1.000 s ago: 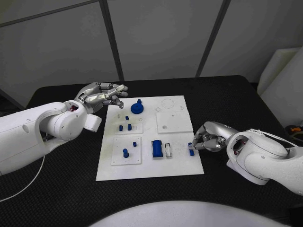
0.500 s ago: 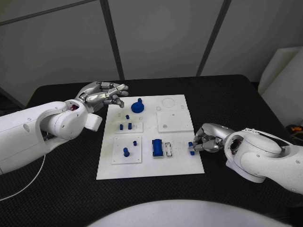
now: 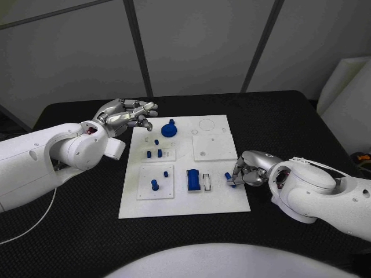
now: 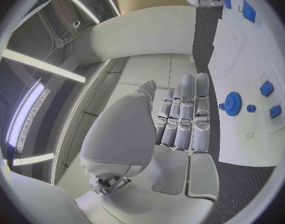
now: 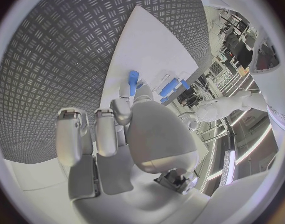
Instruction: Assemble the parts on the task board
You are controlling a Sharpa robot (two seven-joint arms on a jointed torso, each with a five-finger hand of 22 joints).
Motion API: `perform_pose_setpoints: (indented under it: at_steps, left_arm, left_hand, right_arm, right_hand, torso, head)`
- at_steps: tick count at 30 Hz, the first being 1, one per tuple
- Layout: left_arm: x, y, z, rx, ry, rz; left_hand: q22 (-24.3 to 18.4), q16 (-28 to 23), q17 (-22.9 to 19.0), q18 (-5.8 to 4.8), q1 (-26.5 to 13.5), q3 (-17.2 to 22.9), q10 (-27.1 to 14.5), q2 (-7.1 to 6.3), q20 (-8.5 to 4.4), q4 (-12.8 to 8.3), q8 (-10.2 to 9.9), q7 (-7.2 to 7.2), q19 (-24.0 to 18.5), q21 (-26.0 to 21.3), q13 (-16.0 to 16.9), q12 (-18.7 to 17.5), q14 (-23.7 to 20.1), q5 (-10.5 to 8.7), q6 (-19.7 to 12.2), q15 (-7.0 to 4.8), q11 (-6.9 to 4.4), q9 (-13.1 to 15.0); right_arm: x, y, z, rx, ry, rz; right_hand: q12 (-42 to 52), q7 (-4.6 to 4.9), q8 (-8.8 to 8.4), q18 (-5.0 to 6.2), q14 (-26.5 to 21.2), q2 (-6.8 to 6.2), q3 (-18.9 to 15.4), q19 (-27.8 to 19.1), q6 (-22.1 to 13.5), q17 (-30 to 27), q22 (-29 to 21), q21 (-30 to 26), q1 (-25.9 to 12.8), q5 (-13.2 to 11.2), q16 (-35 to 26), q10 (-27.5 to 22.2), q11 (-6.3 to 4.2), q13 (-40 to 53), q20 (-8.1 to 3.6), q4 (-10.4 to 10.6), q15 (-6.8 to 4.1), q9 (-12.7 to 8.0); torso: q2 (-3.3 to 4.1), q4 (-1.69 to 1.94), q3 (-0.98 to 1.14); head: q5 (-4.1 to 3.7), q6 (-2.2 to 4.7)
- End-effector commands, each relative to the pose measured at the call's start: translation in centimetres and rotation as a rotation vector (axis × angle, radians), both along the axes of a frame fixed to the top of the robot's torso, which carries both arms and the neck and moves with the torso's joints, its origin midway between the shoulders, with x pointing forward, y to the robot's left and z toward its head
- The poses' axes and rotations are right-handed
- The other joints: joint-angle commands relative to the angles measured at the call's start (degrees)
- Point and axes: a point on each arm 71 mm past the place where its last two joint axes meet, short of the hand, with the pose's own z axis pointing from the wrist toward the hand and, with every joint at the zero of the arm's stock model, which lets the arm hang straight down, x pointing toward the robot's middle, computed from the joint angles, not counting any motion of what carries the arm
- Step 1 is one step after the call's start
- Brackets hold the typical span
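Your right hand (image 3: 246, 172) has slid inward over the board (image 3: 185, 202), fingers pinching a blue peg (image 3: 230, 178) for insertion; left hand (image 3: 128, 116) hovers empty, fingers loosely curled.

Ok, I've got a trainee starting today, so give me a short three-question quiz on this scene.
1. True or false: the right hand holds a small blue peg at the task board's edge.
2. Which hand hovers by the blue gear? A. left hand B. right hand
3. Fill in: the left hand holds ____.

Key: 1 true; 2 A; 3 nothing.
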Motion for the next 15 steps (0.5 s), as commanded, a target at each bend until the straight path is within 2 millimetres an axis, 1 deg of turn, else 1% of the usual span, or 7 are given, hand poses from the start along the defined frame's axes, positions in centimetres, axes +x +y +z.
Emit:
perform_pose_setpoints:
  at_steps: [1, 3, 9, 13, 15]
  left_arm:
    - [-0.1, -0.1, 0.1, -0.009, -0.003, -0.012]
    - [-0.1, -0.1, 0.1, -0.009, -0.002, -0.013]
    - [-0.1, -0.1, 0.1, -0.008, -0.001, -0.012]
    - [-0.1, -0.1, 0.1, -0.008, -0.001, -0.013]
    - [-0.1, -0.1, 0.1, -0.008, -0.001, -0.013]
  left_hand:
    - [-0.1, 0.0, -0.1, -0.69, 0.0, -0.3, -0.4, 0.37, 0.28, 0.1, 0.2, 0.04, 0.1, -0.2, 0.1, 0.3, -0.3, 0.03, -0.3, 0.01, -0.11, 0.0]
    - [-0.1, 0.0, -0.1, -0.69, 0.0, -0.3, -0.4, 0.37, 0.28, 0.1, 0.2, 0.04, 0.1, -0.2, 0.1, 0.3, -0.3, 0.03, -0.3, 0.01, -0.11, 0.0]
    - [-0.1, 0.0, -0.1, -0.69, 0.0, -0.4, -0.4, 0.38, 0.29, 0.1, 0.2, 0.07, 0.1, -0.3, 0.1, 0.4, -0.4, 0.02, -0.3, 0.03, -0.09, 0.0]
    - [-0.1, 0.0, -0.1, -0.70, 0.0, -0.4, -0.4, 0.37, 0.29, 0.1, 0.2, 0.07, 0.1, -0.3, 0.1, 0.4, -0.4, 0.01, -0.4, 0.03, -0.08, 0.0]
    - [-0.1, 0.0, -0.1, -0.70, 0.0, -0.4, -0.4, 0.37, 0.30, 0.2, 0.3, 0.07, 0.1, -0.3, 0.1, 0.4, -0.4, 0.01, -0.4, 0.05, -0.07, -0.1]
  right_arm:
    - [-0.4, -0.1, -1.2, -0.137, 0.025, 0.017]
    - [-0.4, 0.1, -1.2, -0.160, 0.021, 0.026]
    - [-0.5, 0.9, -1.4, -0.200, 0.023, 0.052]
    - [-0.5, 1.2, -1.4, -0.212, 0.025, 0.064]
    - [-0.5, 1.3, -1.4, -0.218, 0.025, 0.067]
  right_hand:
    - [0.0, 0.29, -0.32, 0.40, 3.3, -0.25, 0.0, 2.4, -0.8, 1.1, 11.5, 0.1, 0.8, 0.2, 0.2, 0.0, 0.09, 0.0, -0.50, -0.4, -0.24, -6.2]
    - [-0.3, 0.47, -0.40, 0.44, 3.3, -0.40, -0.2, 2.3, -1.1, 1.0, 11.4, 0.0, 0.8, -0.1, 0.2, -0.4, 0.25, -0.3, -0.44, -0.5, -0.13, -6.1]
    - [-0.6, 0.70, -0.40, 0.50, 3.2, -0.43, -0.1, 2.1, -1.8, 0.9, 11.2, -0.2, 1.6, -0.2, 0.1, -1.0, 0.46, -0.4, -0.26, -1.1, 0.08, -5.8]
    - [-0.6, 0.83, -0.36, 0.53, 3.1, -0.36, 0.0, 2.0, -2.2, 0.8, 11.1, -0.4, 2.3, 1.1, 0.0, -1.3, 0.56, -0.5, -0.15, -1.7, 0.18, -5.6]
    - [-0.7, 0.88, -0.37, 0.57, 3.1, -0.27, 0.1, 1.9, -2.4, 0.8, 11.1, -0.5, 2.9, 2.3, -0.1, -1.5, 0.60, -0.5, -0.10, -2.1, 0.21, -5.5]
  torso:
    - [0.06, 0.03, 0.00]
    - [0.04, 0.08, 0.02]
    - [-0.01, 0.08, 0.00]
    - [0.00, -0.04, 0.02]
    - [0.00, -0.04, 0.03]
  head:
    - [0.06, 0.04]
    - [0.07, -0.02]
    - [0.15, -0.23]
    - [0.18, -0.31]
    - [0.15, -0.32]
